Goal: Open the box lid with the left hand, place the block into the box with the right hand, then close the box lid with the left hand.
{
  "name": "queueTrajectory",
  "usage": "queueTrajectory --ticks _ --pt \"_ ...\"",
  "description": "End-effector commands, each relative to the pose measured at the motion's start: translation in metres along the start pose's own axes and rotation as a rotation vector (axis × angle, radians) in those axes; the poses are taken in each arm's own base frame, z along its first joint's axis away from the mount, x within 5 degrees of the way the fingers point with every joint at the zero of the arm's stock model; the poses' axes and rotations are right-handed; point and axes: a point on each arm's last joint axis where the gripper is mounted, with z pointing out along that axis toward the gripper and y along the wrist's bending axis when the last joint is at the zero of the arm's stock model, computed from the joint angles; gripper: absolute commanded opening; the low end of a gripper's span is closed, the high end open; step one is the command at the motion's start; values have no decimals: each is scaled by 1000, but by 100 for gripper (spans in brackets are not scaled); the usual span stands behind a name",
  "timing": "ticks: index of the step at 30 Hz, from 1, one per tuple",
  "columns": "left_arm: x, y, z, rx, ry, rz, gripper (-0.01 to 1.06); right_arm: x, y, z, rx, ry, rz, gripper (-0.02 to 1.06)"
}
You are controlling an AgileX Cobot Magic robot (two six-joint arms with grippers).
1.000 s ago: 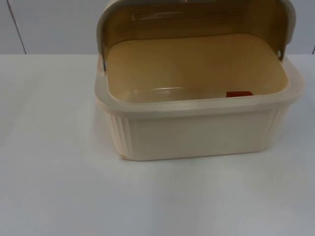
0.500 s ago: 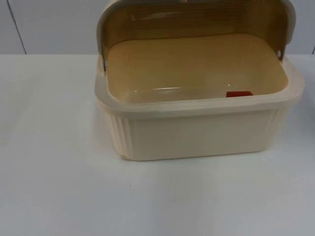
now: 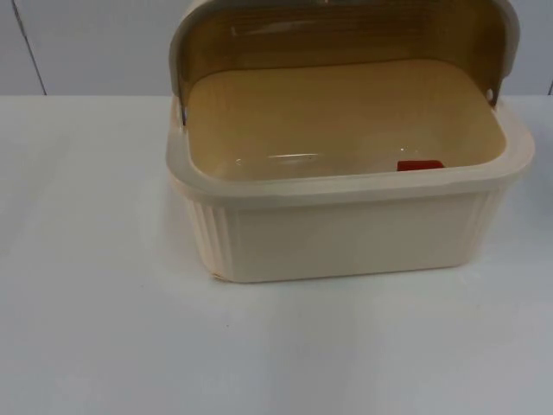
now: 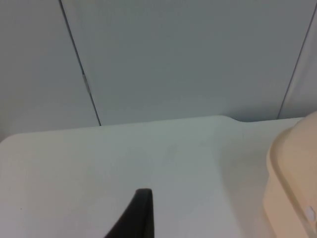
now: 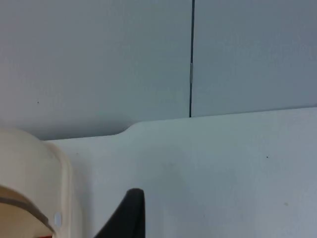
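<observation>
Left gripper [image 4: 141,218] hangs above bare table [image 3: 95,328] beside the box [image 3: 346,233]; its opening cannot be judged. Box lid [image 3: 337,35] stands raised; the red block [image 3: 420,165] lies inside at the front wall. Right gripper [image 5: 130,215] waits beside the box, opening likewise unclear.

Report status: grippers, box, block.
Left gripper beside the box, over bare table; right gripper likewise. Lid up. Red block inside. Nothing blocking the lid.
</observation>
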Motion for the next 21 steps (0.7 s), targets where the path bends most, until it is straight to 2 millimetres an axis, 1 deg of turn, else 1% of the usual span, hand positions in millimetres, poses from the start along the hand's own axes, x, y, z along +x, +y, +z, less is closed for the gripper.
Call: queueTrajectory --ticks 1,11,16,21 --pt "-1 -1 -2 5 -10 1 105 -1 -1 -1 6 -21 3 104" --pt "-2 -2 -2 8 -15 -5 105 -3 -2 -1 8 -40 3 104" --pt "-5 -2 -2 7 -52 0 105 -3 -2 -1 9 -48 3 104" --pt "-13 -2 -3 10 -137 0 105 -3 -2 -1 9 -48 3 104"
